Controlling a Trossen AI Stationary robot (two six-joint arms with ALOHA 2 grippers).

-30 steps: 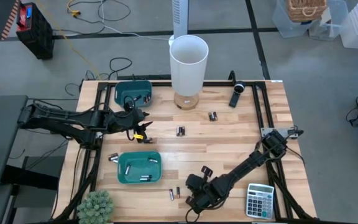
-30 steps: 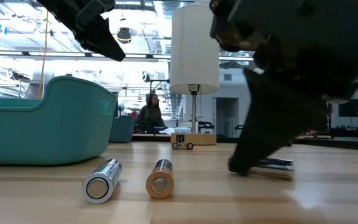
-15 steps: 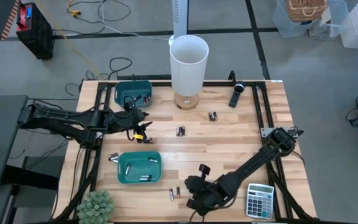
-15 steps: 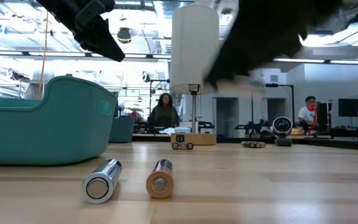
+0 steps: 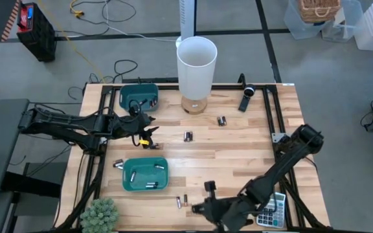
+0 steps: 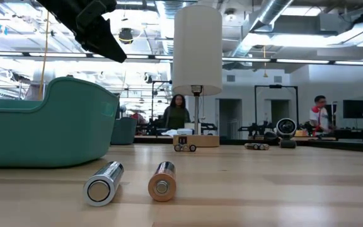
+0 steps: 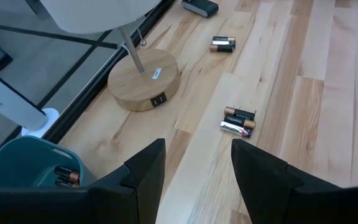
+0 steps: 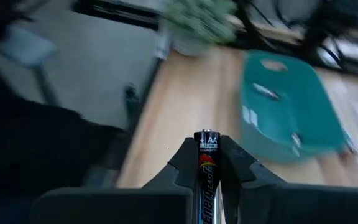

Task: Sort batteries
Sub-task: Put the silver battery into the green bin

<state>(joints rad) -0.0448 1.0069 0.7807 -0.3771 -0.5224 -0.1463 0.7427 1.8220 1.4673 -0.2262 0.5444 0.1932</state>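
**Over the table: one hand waiting, one holding a battery**

At the left side of the table [image 5: 238, 152], the left hand [image 5: 149, 134] hangs above the wood between the two teal bins, its fingers [image 7: 146, 171] spread apart with nothing between them. The far bin [image 5: 138, 96] sits near the back edge and has batteries in it; the near bin [image 5: 145, 175] lies toward the front and holds several more. A pair of batteries lies just beside the near bin's left wall.

In the middle stands a white lamp [image 5: 196, 65] on a round wooden base. In front of it a pair of batteries [image 5: 188, 136] lies side by side, and another pair [image 5: 222, 120] lies further right. Two more cells [image 5: 182, 201] rest near the front edge; the low view shows them close up.

At the front right, the right hand [image 5: 207, 208] is clamped on an AA battery [image 8: 204, 171], held off the table near the front edge. A calculator [image 5: 274, 210] lies beside that arm, and a black webcam [image 5: 246, 99] sits at the back right.
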